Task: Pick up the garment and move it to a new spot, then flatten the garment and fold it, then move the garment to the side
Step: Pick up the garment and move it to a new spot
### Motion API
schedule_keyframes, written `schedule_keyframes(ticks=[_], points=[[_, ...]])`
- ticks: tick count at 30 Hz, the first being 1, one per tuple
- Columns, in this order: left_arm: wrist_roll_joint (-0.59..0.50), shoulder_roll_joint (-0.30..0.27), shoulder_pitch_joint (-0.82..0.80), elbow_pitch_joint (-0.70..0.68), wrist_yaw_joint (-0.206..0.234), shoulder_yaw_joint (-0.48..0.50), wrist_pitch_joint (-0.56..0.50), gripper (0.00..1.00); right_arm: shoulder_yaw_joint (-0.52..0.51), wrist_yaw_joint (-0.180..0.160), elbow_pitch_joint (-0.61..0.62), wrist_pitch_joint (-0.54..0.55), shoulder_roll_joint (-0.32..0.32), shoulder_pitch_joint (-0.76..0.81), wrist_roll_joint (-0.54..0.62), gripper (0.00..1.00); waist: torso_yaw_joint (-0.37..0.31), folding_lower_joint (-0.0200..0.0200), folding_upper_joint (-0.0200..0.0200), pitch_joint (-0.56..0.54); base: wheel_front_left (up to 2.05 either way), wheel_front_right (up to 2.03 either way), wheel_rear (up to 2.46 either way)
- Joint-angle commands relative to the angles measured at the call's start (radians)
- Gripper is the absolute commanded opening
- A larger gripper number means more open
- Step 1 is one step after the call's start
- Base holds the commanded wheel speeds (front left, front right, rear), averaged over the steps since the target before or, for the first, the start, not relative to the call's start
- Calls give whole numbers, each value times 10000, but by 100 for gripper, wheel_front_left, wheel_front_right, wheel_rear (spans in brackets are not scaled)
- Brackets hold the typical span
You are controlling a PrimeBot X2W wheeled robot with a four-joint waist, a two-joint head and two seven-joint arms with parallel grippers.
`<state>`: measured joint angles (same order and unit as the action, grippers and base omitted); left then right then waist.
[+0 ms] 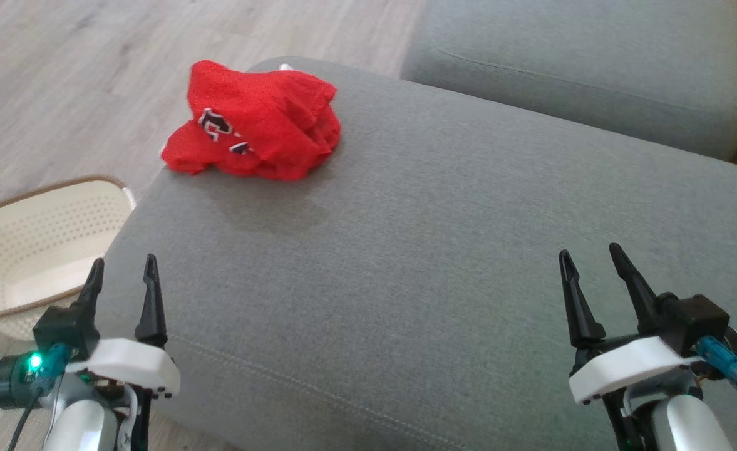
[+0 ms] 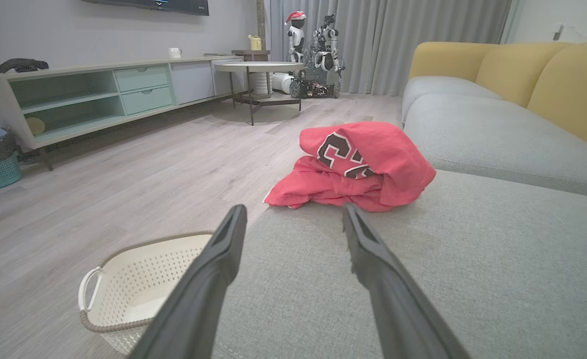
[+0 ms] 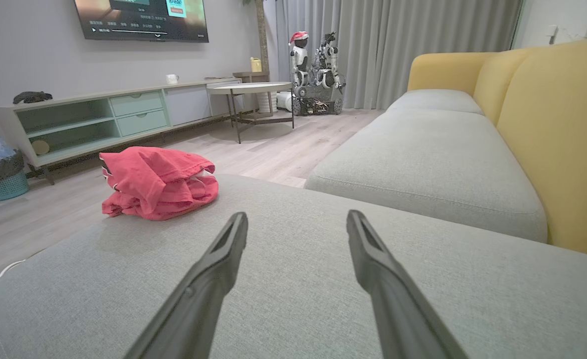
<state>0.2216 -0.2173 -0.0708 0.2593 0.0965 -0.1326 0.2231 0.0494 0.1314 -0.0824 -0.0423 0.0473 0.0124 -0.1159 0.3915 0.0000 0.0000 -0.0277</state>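
The garment (image 1: 255, 120) is a red shirt with dark lettering, bunched in a heap at the far left corner of the grey sofa seat (image 1: 443, 250). In the left wrist view the garment (image 2: 358, 167) lies ahead of my fingers, and in the right wrist view the garment (image 3: 156, 182) sits far off to the left. My left gripper (image 1: 124, 269) hovers open at the near left edge of the seat, well short of the garment. My right gripper (image 1: 590, 260) is open over the near right of the seat. Neither holds anything.
A cream perforated basket (image 1: 27, 250) stands on the wooden floor just left of the seat. A second grey cushion (image 1: 581, 69) lies beyond, with yellow backrests (image 3: 557, 129) on the right. A TV cabinet (image 2: 98, 94), a round table (image 2: 261, 67) and parked robots (image 2: 313, 55) stand across the room.
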Motion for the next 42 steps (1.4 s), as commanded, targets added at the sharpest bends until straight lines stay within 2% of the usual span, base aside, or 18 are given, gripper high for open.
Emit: schedule_keyframes(ticks=[1, 8, 25, 30, 35, 36, 42], points=[[45, -234, -422, -393, 37, 373, 11, 100, 211, -7, 414, 18, 32, -240, -81, 100, 155, 0, 0, -23, 0, 0, 0], [106, -268, -350, -458, 79, 333, -23, 100, 213, -7, 413, -11, 31, -218, -136, 100, 278, 0, 0, -53, 0, 0, 0], [283, -289, -545, -664, 187, 281, -98, 100, 191, -7, 527, 54, 30, -214, -97, 100, 72, 0, 0, 171, 0, 0, 0], [561, -159, -1134, -748, 111, 374, -21, 100, 34, -7, 966, 345, 30, -541, 231, 100, -184, 0, 0, 1010, 0, 0, 0], [788, -63, -2471, -475, -14, 500, 102, 100, -148, -7, 1633, 739, 234, -1137, 573, 100, -498, 0, 0, 2278, 0, 0, 0], [866, -37, -3151, -173, -82, 545, 143, 100, -191, -7, 1909, 900, 324, -1398, 681, 100, -642, 0, 0, 2796, 0, 0, 0], [1031, -214, -5326, 1588, -492, 599, 196, 100, -303, -7, 2544, 1252, 555, -2046, 912, 100, -1063, 0, 0, 4097, 0, 0, 0]])
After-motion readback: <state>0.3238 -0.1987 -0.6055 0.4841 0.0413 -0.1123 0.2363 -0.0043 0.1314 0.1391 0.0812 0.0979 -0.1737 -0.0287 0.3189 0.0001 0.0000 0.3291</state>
